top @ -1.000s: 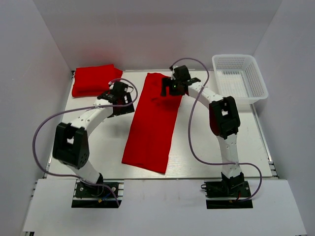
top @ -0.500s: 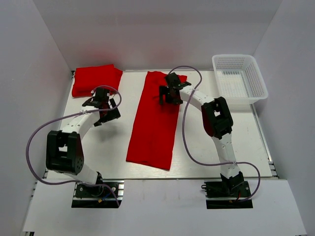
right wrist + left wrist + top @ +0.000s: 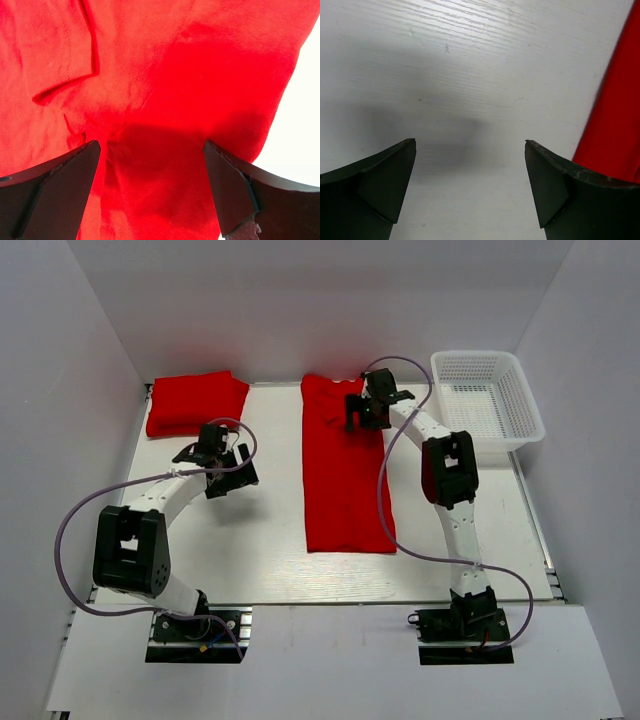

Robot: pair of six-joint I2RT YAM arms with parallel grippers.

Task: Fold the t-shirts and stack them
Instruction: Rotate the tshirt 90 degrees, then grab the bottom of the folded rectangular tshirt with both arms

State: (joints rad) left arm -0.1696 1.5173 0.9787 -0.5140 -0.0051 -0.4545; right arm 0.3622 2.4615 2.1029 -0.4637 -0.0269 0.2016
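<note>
A red t-shirt [image 3: 343, 475], folded into a long strip, lies on the white table [image 3: 260, 540] from the back edge toward the front. Its cloth fills the right wrist view [image 3: 165, 90]. My right gripper [image 3: 364, 412] hovers open over the strip's far end, with nothing between the jaws. A second red t-shirt [image 3: 195, 402] lies folded at the back left corner. My left gripper [image 3: 222, 462] is open and empty over bare table left of the strip. A red edge [image 3: 615, 130] shows at the right of the left wrist view.
A white plastic mesh basket [image 3: 487, 398] stands at the back right corner. White walls enclose the table on the left, back and right. The arm bases sit at the near edge.
The strip has swung from a slant to straight and shifted toward the back right. The right gripper moved back and right with it and is now open. The left gripper drifted slightly toward the front.
</note>
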